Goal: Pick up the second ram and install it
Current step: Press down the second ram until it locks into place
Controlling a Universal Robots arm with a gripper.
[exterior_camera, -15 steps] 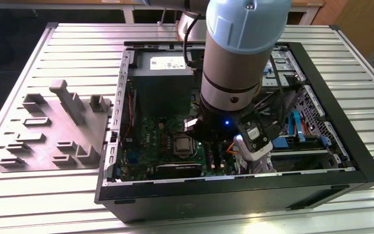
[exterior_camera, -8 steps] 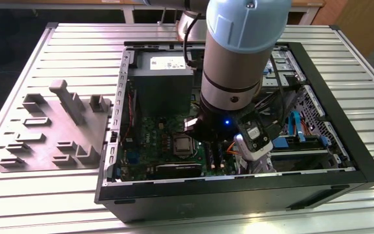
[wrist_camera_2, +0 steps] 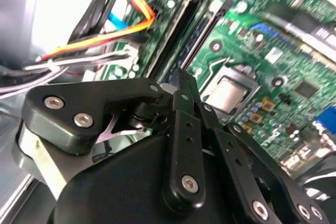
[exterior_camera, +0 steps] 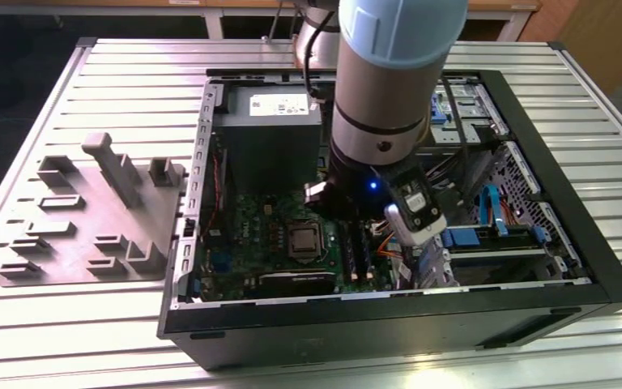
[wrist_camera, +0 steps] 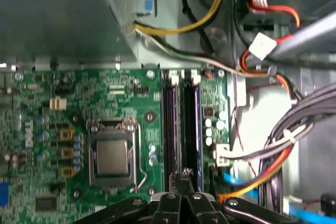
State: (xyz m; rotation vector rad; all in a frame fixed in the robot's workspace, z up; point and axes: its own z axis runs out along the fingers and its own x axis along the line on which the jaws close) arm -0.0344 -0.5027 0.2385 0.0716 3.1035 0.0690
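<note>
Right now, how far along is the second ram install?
The gripper sits shut inside the case, over one end of the motherboard's black slots. Whether the second ram is seated there I cannot tell, so seating remains unconfirmed.

- The grey-and-blue robot arm (exterior_camera: 392,89) runs off the top edge of the exterior view and covers the middle of the open black computer case (exterior_camera: 549,304).
- The black linkage gripper (wrist_camera: 182,182) is cut by the picture's edge in both wrist views, but it is shut and holds nothing.
- The green motherboard (wrist_camera_2: 294,66) goes soft and blurred toward the far corner in the second wrist view.
- Small parts on that board are too tiny to tell apart.
</note>
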